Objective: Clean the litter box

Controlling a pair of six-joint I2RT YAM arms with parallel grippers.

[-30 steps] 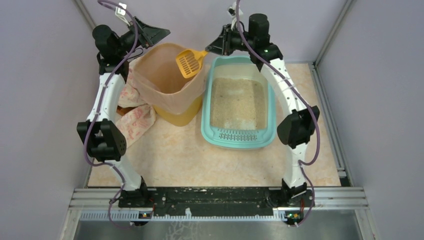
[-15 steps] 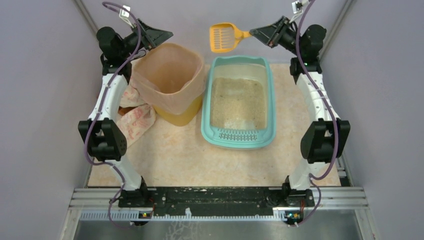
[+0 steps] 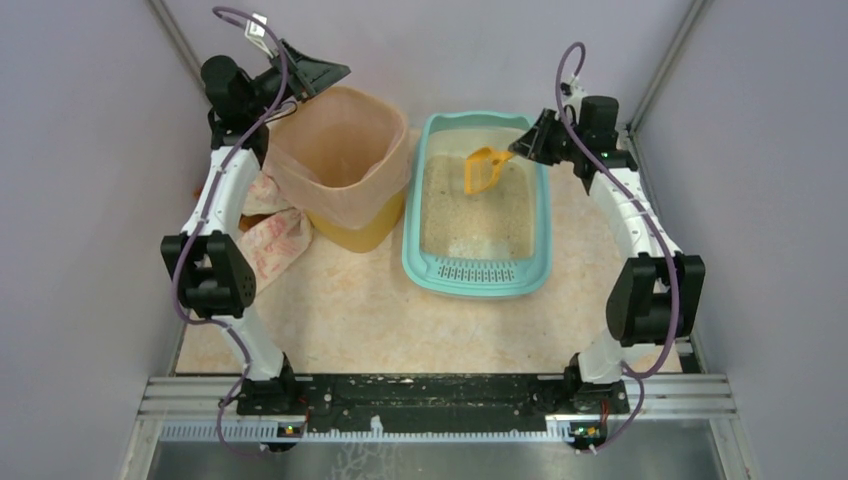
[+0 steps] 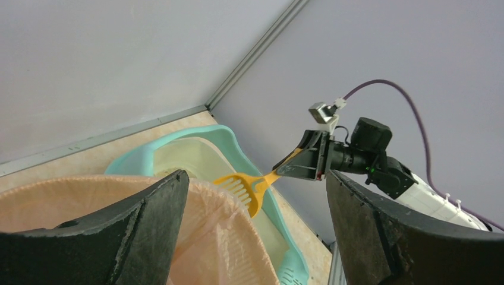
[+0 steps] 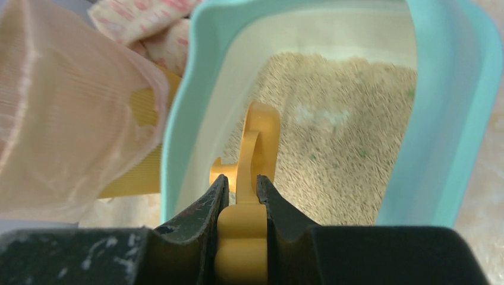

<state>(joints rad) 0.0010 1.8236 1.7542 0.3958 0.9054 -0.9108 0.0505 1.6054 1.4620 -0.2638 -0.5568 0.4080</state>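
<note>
1. Toward the back right of the table [image 3: 350, 310], the litter box [image 3: 415, 262] lies flat with its slotted grille [image 3: 478, 271] at the near end and its long side just beside the yellow bin [image 3: 362, 236].
2. Over the box's far end, the right gripper [image 3: 522, 147] is pinched on the handle of an orange scoop [image 3: 484, 171]. The right wrist view shows both fingers [image 5: 202, 217] pressed against the handle's sides.
3. From above, the scoop's head tilts down inside the box. Whether it touches the litter [image 3: 470, 205] cannot be told.
4. From the right wrist, the scoop is seen edge-on, so its slots are hidden, and the litter below it is blurred.
5. At the back left, the left gripper [image 3: 318, 72] hangs over the far rim of the bin with its fingers spread wide and nothing between them. In its own view both fingers are cut off by the bottom edge.
6. A peach bag liner [image 3: 300, 172] covers the bin's mouth. What lies at its bottom is hard to make out.
7. A patterned cloth [image 3: 272, 246] lies left of the bin, partly hidden by the left arm [image 3: 222, 190] and by the bin.
</note>
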